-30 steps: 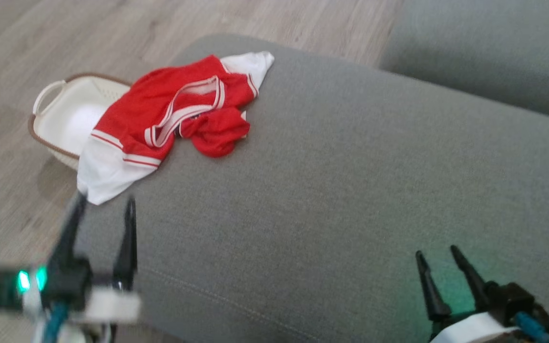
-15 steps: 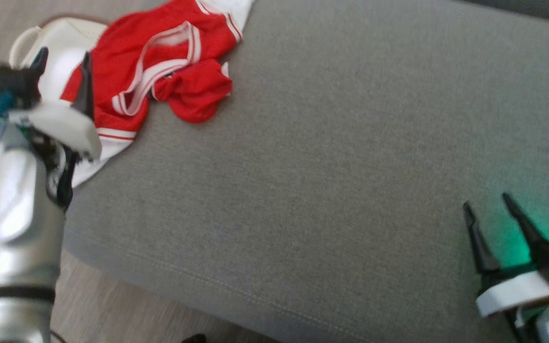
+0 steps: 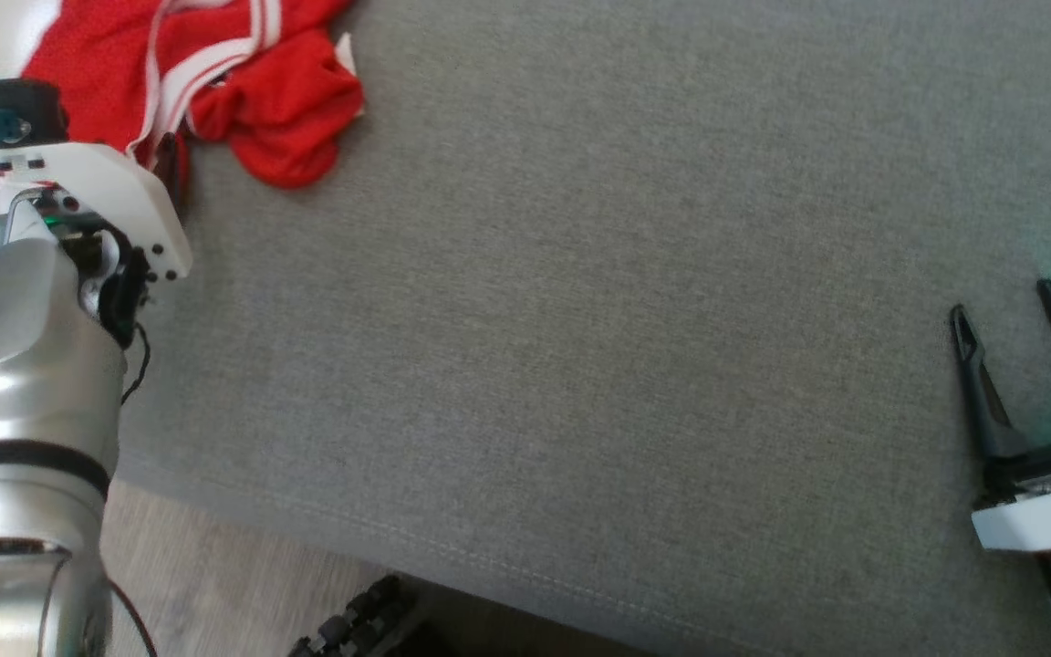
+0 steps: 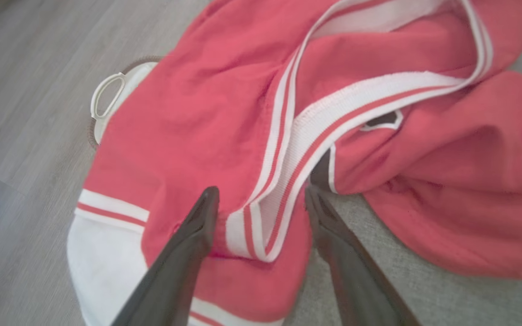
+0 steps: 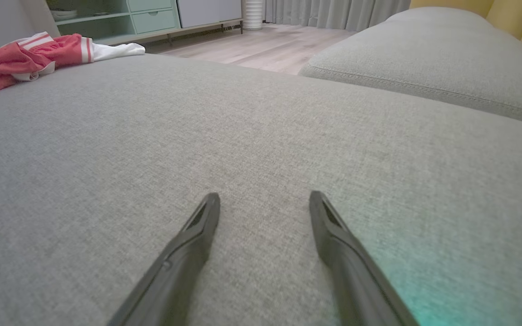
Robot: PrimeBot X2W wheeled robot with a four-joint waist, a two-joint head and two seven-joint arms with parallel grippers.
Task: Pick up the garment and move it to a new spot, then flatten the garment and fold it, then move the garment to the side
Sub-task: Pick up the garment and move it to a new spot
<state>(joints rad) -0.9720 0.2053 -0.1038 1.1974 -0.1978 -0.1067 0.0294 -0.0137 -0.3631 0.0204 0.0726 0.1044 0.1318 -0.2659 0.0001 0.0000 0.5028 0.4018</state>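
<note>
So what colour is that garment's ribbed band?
White band with red stripes, on the red garment; clearest in the left wrist view.

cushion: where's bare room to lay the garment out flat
Bare grey cushion runs wide from the garment across to the right gripper, down to the front seam. Crowded only at the far-left corner, under the left gripper.

Head looks down on cushion (image 3: 580,319); left wrist close above garment (image 4: 206,104) — right wrist low, far (all apparently share it).

Left hand (image 4: 261,191) and right hand (image 3: 1003,303) open, left arm (image 3: 24,365) apparently outstretched.
</note>
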